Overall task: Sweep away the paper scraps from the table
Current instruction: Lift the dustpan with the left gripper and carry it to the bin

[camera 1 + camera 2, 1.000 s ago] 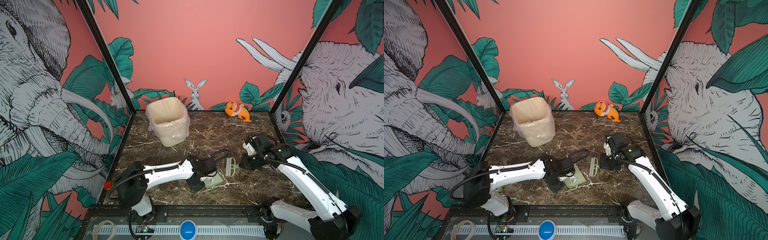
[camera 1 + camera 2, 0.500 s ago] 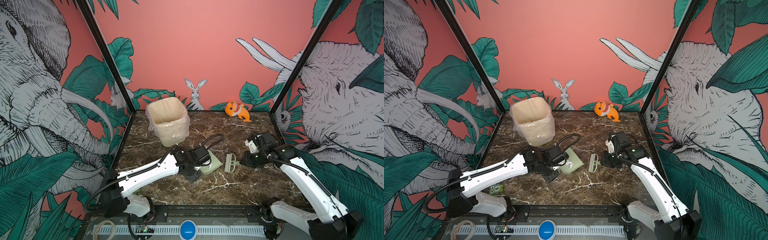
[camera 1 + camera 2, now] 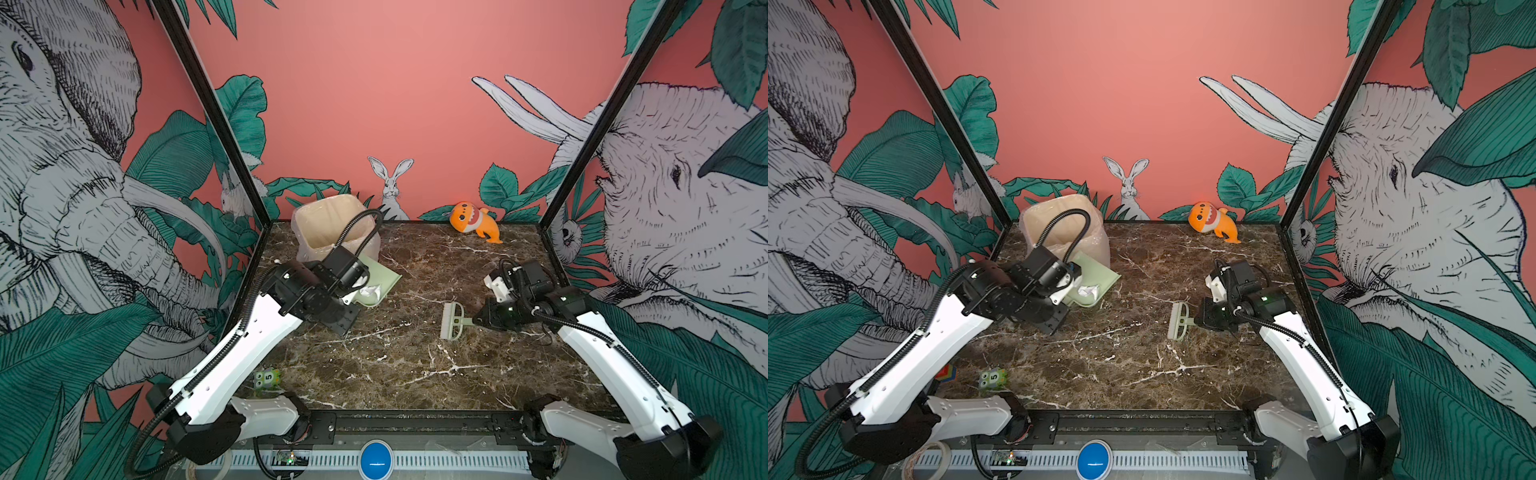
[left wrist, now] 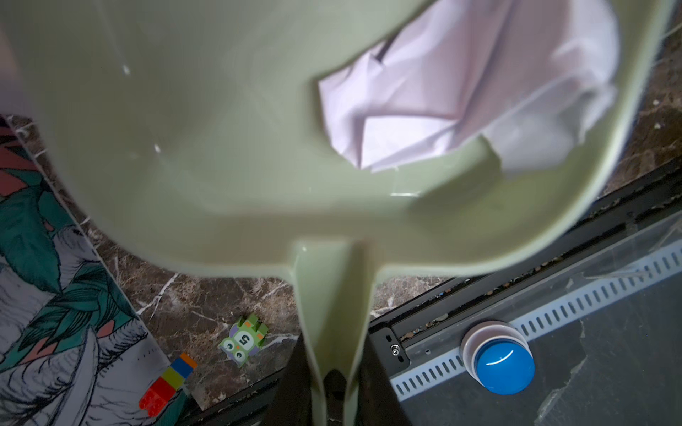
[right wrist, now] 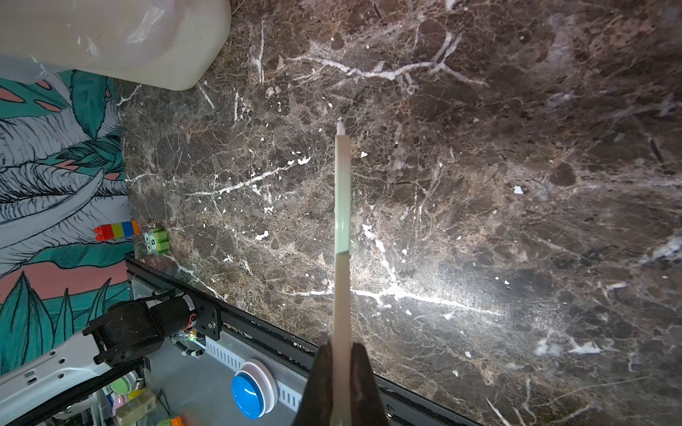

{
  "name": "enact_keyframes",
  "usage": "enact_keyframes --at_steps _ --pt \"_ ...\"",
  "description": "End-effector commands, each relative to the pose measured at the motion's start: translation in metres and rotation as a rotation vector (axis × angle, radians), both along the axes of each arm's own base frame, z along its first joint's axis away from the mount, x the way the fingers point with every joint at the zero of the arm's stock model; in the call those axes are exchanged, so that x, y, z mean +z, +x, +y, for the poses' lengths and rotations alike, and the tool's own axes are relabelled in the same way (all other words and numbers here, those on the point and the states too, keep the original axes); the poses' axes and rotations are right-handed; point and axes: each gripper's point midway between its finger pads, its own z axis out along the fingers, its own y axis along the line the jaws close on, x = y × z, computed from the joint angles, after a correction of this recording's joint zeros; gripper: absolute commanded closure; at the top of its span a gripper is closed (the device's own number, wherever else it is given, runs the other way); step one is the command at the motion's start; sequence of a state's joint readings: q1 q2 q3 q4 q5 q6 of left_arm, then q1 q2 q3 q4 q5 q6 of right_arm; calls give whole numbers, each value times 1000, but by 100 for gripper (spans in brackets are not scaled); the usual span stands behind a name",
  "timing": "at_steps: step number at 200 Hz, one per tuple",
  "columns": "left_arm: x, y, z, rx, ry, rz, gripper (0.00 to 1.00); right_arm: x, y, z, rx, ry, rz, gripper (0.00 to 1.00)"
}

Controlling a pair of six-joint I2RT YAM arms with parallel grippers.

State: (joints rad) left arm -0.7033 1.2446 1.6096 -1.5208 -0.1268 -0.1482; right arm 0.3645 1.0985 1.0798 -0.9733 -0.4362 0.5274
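My left gripper (image 4: 334, 383) is shut on the handle of the pale green dustpan (image 3: 380, 276), which it holds raised and tilted just in front of the bin (image 3: 332, 224). Crumpled white paper scraps (image 4: 461, 92) lie inside the pan, and both top views show them (image 3: 1090, 289). Other small scraps still lie scattered on the table (image 3: 415, 365). At the middle right my right gripper (image 5: 341, 369) is shut on the handle of the pale green brush (image 3: 452, 321), its head hanging just above the marble.
The cream bin with its plastic liner stands at the back left. An orange plush shark (image 3: 473, 220) lies at the back right. A green owl block (image 3: 268, 377) sits near the front left corner, with a coloured brick (image 3: 946, 372) beyond the edge.
The left arm has carried the dustpan from the front middle up and back toward the bin. The right gripper and brush have shifted only slightly.
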Motion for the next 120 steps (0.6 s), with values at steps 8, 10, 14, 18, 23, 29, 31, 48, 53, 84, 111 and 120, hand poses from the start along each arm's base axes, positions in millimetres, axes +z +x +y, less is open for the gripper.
enact_keyframes --at_steps 8,10,14,18,23,29,31,48,53,84,111,120 --pt "19 2 27 47 4 19 84 4 3 4 19 27 -19 100" --pt "20 3 28 52 3 13 84 4 3 5 20 27 -20 100" --pt "22 7 30 62 -3 2 84 4 3 5 22 28 -18 100" --pt "24 10 30 72 -8 -3 84 4 3 5 23 27 -17 100" --pt "26 15 32 92 -17 -11 84 4 3 5 24 26 -18 100" --pt "29 21 36 123 -24 -20 84 4 3 5 26 26 -17 100" --pt "30 23 37 134 -27 -22 84 4 3 5 27 25 -17 100" --pt "38 42 45 209 -89 -66 84 5 3 5 34 27 -16 100" --pt "40 48 48 232 -110 -79 84 5 3 6 39 28 -15 100" --pt "49 77 71 312 -66 -134 84 5 2 8 61 31 -9 100" --pt "56 105 87 369 -35 -188 84 5 1 11 78 40 -2 100" --pt "57 114 94 383 -7 -205 84 5 1 11 82 43 0 100"
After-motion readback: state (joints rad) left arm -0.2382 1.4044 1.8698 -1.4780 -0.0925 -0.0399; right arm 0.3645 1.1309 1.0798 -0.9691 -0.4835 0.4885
